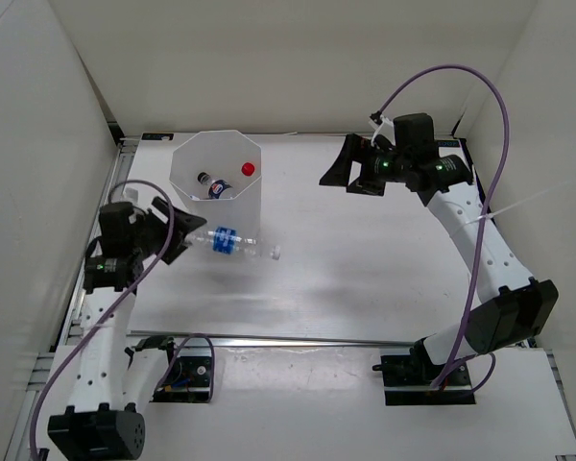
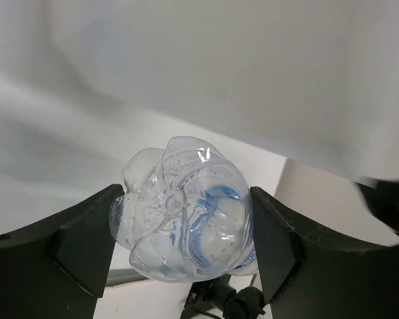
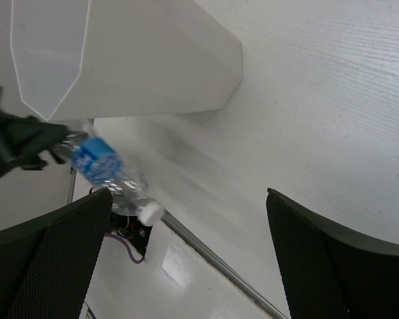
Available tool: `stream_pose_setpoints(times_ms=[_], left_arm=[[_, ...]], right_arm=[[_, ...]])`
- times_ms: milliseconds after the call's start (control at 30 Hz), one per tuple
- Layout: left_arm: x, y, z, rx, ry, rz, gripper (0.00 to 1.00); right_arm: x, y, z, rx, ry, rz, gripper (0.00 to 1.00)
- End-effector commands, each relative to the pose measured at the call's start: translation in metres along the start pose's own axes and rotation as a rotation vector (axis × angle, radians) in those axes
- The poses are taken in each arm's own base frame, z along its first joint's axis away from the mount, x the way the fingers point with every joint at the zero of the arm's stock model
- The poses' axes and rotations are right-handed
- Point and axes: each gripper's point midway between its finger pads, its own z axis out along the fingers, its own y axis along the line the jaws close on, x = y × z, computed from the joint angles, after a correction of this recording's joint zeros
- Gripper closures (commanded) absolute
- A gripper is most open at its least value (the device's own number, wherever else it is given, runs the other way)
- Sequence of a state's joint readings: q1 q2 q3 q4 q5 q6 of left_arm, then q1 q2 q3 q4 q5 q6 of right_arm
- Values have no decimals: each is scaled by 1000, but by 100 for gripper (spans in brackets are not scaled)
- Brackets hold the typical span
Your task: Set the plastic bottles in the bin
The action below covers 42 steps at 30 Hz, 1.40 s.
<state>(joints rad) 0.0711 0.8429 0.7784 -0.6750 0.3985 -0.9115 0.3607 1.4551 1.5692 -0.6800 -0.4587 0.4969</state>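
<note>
1. The left fingers (image 1: 169, 238) grip the base of a blue-labelled bottle (image 1: 232, 243). The bottle sticks out level to the right, white cap outermost, just in front of the bin's near wall.
2. The bin (image 1: 184, 163) stands on the counter (image 1: 365, 279), far left. A red-capped bottle (image 1: 247, 168) and a black-capped bottle (image 1: 211, 184) lie inside it.
3. The right fingers (image 1: 338, 169) hang spread wide, holding nothing, well to the right of the bin.
</note>
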Motion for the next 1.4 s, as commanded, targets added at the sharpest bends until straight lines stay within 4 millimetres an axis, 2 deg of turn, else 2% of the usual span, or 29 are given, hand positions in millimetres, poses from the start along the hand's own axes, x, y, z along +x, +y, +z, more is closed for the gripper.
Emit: stream_pose_setpoints(times_ms=[0,67,100,167,200,233,300,333,367,400,433,500,567,600,700,767,800,900,933,1033,1067,1133,1167,1200,1233,1267,1300,1333,1367], left_arm=[[-22,-63,-54,130,-95,151,42],[-28,-79,-65,134,-89,206,42],[-37,-109,-85,191,-121,236,42],[-51,-135,-92,221,-125,260,42],[-63,-168,-117,289,-185,290,42],[-74,-182,-125,303,-226,302,42],[-105,-200,-122,263,-290,290,42],[-120,-230,-150,310,-376,317,42],[-143,-242,-153,277,-440,334,42],[-155,-235,-136,227,-444,328,42],[-163,-243,-146,226,-482,328,42],[-185,-233,-130,144,-527,326,43],[-196,-232,-124,128,-562,329,43],[-202,-227,-111,102,-556,320,43],[-202,-219,-94,64,-531,326,40],[-200,-206,-76,2,-520,327,32],[-198,-203,-78,-10,-528,339,21],[-196,-198,-83,-29,-548,350,9],[-194,-198,-82,-33,-549,363,0],[-193,-204,-94,-21,-577,378,0],[-194,-204,-106,-30,-606,374,0],[-188,-199,-112,-54,-628,366,0],[-188,-194,-130,-67,-685,368,0],[-182,-177,-115,-102,-667,370,0],[-179,-164,-114,-133,-667,365,0],[-177,-151,-130,-165,-718,352,0],[-174,-136,-129,-201,-727,331,0],[-166,-101,-113,-289,-700,315,0],[-162,-84,-114,-322,-723,272,0]], right_arm=[[-3,4,-6,-19,-28,-30,0],[0,0,-1,-12,-14,-10,0],[1,2,-1,-20,-10,-10,0],[-1,3,-1,-23,-17,-4,0],[-1,3,-1,-24,-17,-4,0],[-1,3,-1,-24,-17,-4,0],[-1,3,-1,-24,-17,-4,0],[-1,3,-1,-24,-17,-4,0],[0,4,-1,-31,-12,-4,0],[0,4,-1,-32,-12,-4,0],[0,4,-1,-32,-12,-4,0],[2,2,0,-28,-5,1,0],[1,5,-3,-32,-13,-5,0],[0,6,-6,-28,-25,-9,0],[0,7,-12,-22,-37,-24,0],[0,6,-15,-13,-42,-35,0],[-1,5,-15,-4,-47,-44,0],[0,4,-18,8,-54,-44,0],[-1,3,-18,17,-59,-43,0],[-1,-2,-18,44,-63,-38,0],[-3,-6,-20,75,-74,-18,0],[-14,-14,-27,151,-119,-17,0],[-16,-17,-27,170,-129,-17,0],[-19,-17,-30,182,-140,-19,0],[-20,-16,-34,187,-151,-34,0],[-21,-18,-34,195,-156,-34,0],[-20,-19,-39,210,-161,-42,0],[-21,-22,-39,226,-169,-42,0],[-20,-24,-46,252,-173,-59,0]])
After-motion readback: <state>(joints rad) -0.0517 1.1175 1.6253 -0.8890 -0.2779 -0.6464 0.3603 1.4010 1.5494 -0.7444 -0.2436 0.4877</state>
